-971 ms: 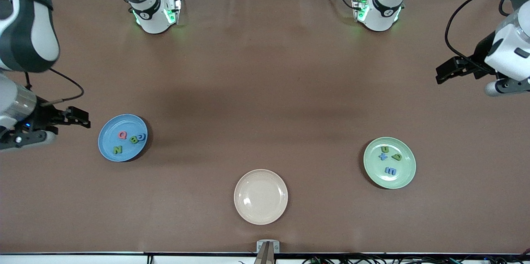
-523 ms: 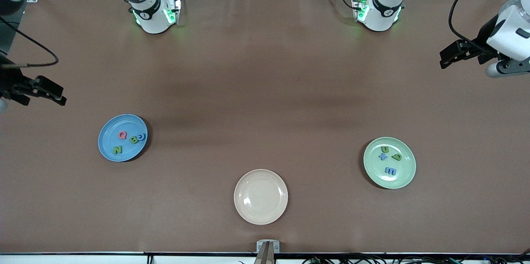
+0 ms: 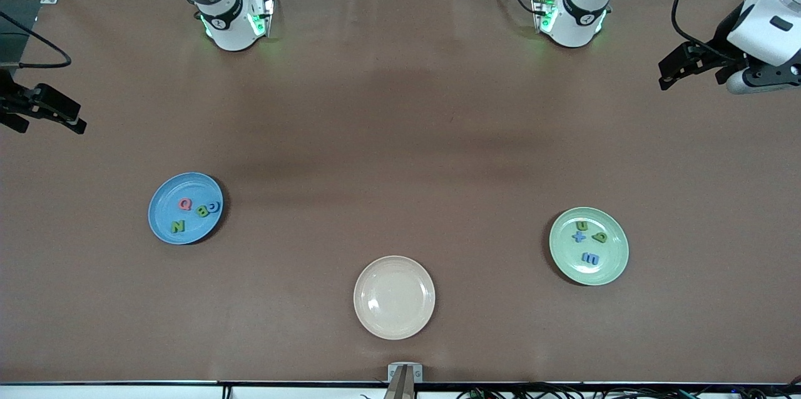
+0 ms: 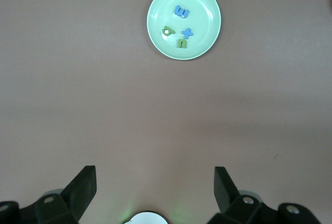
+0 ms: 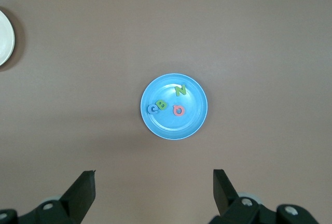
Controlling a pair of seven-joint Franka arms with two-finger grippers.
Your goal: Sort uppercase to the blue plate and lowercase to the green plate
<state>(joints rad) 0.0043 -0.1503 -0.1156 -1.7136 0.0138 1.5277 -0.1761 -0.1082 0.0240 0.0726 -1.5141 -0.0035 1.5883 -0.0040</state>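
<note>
The blue plate [image 3: 164, 196] holds the pink-red Q [image 3: 185, 204], green B [image 3: 201, 211], blue G [image 3: 214, 207] and green N [image 3: 178, 226]; it also shows in the right wrist view [image 5: 192, 123]. The green plate [image 3: 612, 263] holds the green u [image 3: 581, 226], blue x [image 3: 579, 237], green q-like letter [image 3: 600, 237] and blue m [image 3: 590, 258]; it also shows in the left wrist view [image 4: 207, 6]. My right gripper [image 3: 78, 125] is open and empty, high over the table's edge at the right arm's end. My left gripper [image 3: 665, 75] is open and empty, high at the left arm's end.
A beige plate [image 3: 394, 297] with nothing on it lies between the two plates, nearer to the front camera. A small grey bracket [image 3: 405, 373] sits at the table's near edge. The two arm bases [image 3: 231, 20] stand along the top edge.
Both arms have drawn back. The right gripper has moved from beside the blue plate toward the robots' side of the table, and the left gripper has moved a little the same way. The letters have not moved.
</note>
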